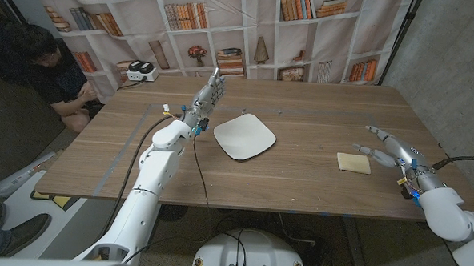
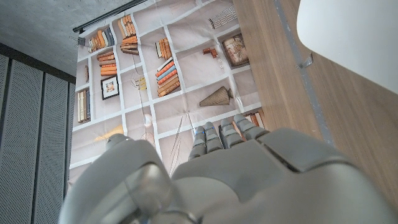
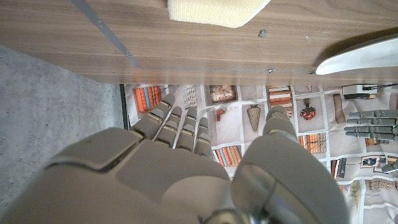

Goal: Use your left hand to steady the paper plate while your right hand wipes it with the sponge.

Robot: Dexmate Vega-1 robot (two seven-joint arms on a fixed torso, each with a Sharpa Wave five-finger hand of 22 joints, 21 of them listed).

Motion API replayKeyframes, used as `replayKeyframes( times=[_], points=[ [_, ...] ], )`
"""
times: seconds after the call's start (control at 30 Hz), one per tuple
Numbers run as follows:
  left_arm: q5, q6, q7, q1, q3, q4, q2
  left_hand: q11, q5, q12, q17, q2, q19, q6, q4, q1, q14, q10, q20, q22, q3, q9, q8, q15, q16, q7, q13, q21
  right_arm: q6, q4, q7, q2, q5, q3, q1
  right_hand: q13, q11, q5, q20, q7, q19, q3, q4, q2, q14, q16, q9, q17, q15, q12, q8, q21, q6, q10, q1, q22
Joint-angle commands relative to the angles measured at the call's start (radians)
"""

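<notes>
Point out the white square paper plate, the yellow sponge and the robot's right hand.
White square paper plate (image 1: 244, 136): head view, its centre.
Pale yellow rectangular sponge (image 1: 353, 162): head view, middle of its top face.
Right hand (image 1: 390, 151): head view, middle of the hand.

A printed bookshelf backdrop (image 1: 226, 20) hangs behind the wooden table (image 1: 302, 104) (grey concrete wall (image 1: 456, 70) at right).

table (image 1: 300, 164): brown wood, matt grain | plate (image 1: 244, 136): white paper, smooth, centre frame | sponge (image 1: 353, 162): pale yellow, soft matt | hands (image 1: 209, 94): grey plastic, smooth | backdrop (image 1: 249, 29): printed cloth, creased
</notes>
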Motion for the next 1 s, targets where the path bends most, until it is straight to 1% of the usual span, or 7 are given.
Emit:
replayKeyframes(
  times=[0.03,0.13,0.4,0.53,0.73,0.9,1.0],
  points=[
    [0.005,0.031,0.011,0.016,0.0,-0.051,0.006,0.001,-0.004,0.0,0.004,0.003,-0.009,0.009,0.001,-0.001,-0.001,0.005,-0.028,0.001,-0.005,0.005,-0.007,-0.004,-0.002,0.002,0.002,-0.001,-0.074,-0.025,0.041,-0.055,-0.027,-0.021,-0.013,0.003,0.019,0.004,-0.03,0.016,-0.009,0.01,0.0,-0.002,-0.012,-0.006,0.0,0.001,0.001,-0.004,-0.004,-0.004,-0.009,-0.007,0.018,0.002],
    [0.01,0.041,0.021,0.022,0.0,-0.071,0.007,0.002,-0.004,-0.001,0.004,0.004,-0.009,0.008,0.002,0.0,-0.001,0.004,-0.027,0.001,-0.005,0.005,-0.008,-0.003,-0.002,0.002,0.002,-0.001,-0.085,-0.024,0.058,-0.072,-0.027,-0.023,-0.013,0.003,0.024,0.004,-0.03,0.018,-0.011,0.011,0.0,-0.004,-0.017,-0.007,0.0,0.001,0.003,-0.005,-0.004,-0.004,-0.012,-0.01,0.022,0.002],
    [0.018,0.049,0.041,0.043,-0.001,-0.104,0.004,0.002,-0.006,-0.002,0.004,0.007,-0.01,0.01,0.003,0.001,-0.001,0.004,-0.027,0.001,-0.005,0.005,-0.008,-0.003,-0.002,0.002,0.002,-0.002,-0.123,-0.017,0.128,-0.137,-0.035,-0.032,-0.002,0.002,0.02,0.004,-0.031,0.016,-0.017,0.015,-0.001,-0.004,-0.025,-0.007,-0.001,0.001,0.003,-0.008,-0.002,-0.005,-0.011,-0.017,0.034,0.002],
    [0.013,0.047,0.048,0.044,-0.005,-0.091,-0.004,0.002,-0.006,-0.003,0.004,0.008,-0.013,0.009,0.003,0.002,-0.001,0.003,-0.025,0.001,-0.005,0.005,-0.009,-0.002,-0.003,0.002,0.002,-0.003,-0.123,-0.009,0.152,-0.165,-0.034,-0.035,0.002,0.002,0.023,0.003,-0.032,0.016,-0.019,0.019,-0.001,-0.001,-0.028,-0.007,-0.001,0.001,0.004,-0.008,-0.001,-0.006,-0.012,-0.018,0.042,0.001],
    [0.017,0.028,0.037,0.036,0.0,-0.073,-0.001,0.001,-0.008,-0.005,0.004,0.01,-0.017,0.009,0.003,0.004,-0.005,0.0,-0.024,0.001,-0.005,0.006,-0.01,-0.002,-0.004,0.002,0.002,-0.005,-0.146,-0.011,0.17,-0.19,-0.05,-0.042,-0.004,0.002,0.022,0.003,-0.033,0.014,-0.023,0.024,-0.002,0.0,-0.033,-0.006,-0.001,0.001,0.004,-0.008,0.001,-0.006,-0.009,-0.021,0.055,0.001],
    [0.019,0.017,0.034,0.022,0.004,-0.057,-0.002,0.003,-0.009,-0.009,0.003,0.013,-0.02,-0.002,0.003,0.006,-0.01,-0.008,-0.024,0.001,-0.005,0.006,-0.014,0.0,-0.006,-0.001,0.002,-0.006,-0.168,-0.023,0.185,-0.202,-0.057,-0.043,-0.019,0.001,0.032,0.001,-0.031,0.03,-0.023,0.032,-0.003,0.006,-0.032,-0.003,-0.001,0.001,0.008,-0.006,0.006,-0.004,0.0,-0.018,0.073,0.001],
    [0.014,0.007,0.03,0.012,0.004,-0.042,-0.007,0.002,-0.009,-0.01,0.003,0.014,-0.022,-0.008,0.003,0.007,-0.011,-0.01,-0.024,0.001,-0.004,0.006,-0.017,0.0,-0.006,0.0,0.002,-0.007,-0.188,-0.031,0.196,-0.206,-0.062,-0.044,-0.028,0.001,0.032,0.0,-0.03,0.035,-0.022,0.038,-0.003,0.011,-0.031,-0.002,-0.001,0.001,0.012,-0.006,0.006,-0.003,-0.001,-0.018,0.082,0.001]
  ],
)
